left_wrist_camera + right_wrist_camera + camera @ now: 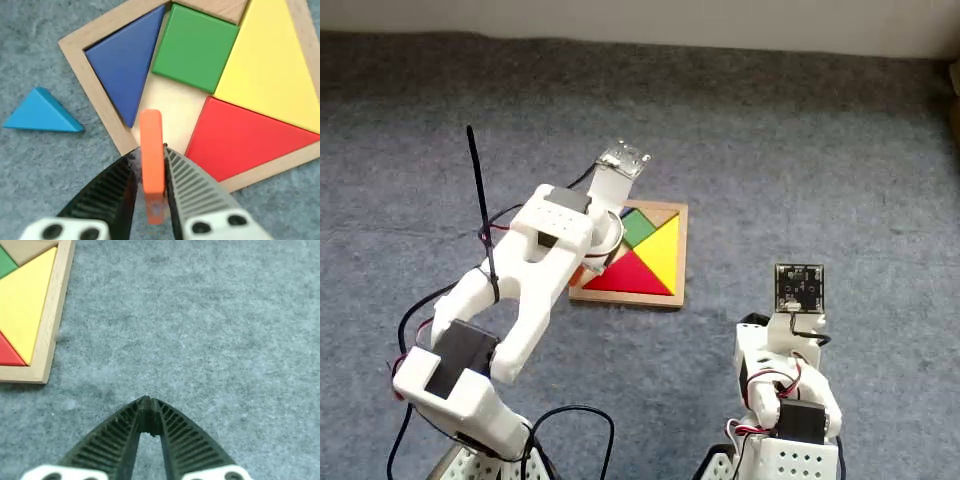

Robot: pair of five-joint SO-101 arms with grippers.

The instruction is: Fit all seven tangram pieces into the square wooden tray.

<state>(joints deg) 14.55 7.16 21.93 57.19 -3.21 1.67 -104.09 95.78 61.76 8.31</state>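
Left gripper (150, 154) fingers pinch the orange piece (151, 132) on edge, long axis toward the tray's (102, 102) bare gap (172, 110) just ahead; right gripper (148, 404) fingers pressed together

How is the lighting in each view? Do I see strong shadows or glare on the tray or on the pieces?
High view: soft, even light, no hard shadow around the wooden tray. Left wrist view: no glare on the yellow triangle; the light blue triangle throws hardly any shadow. Right wrist view: the carpet is evenly lit, without hard shadows.
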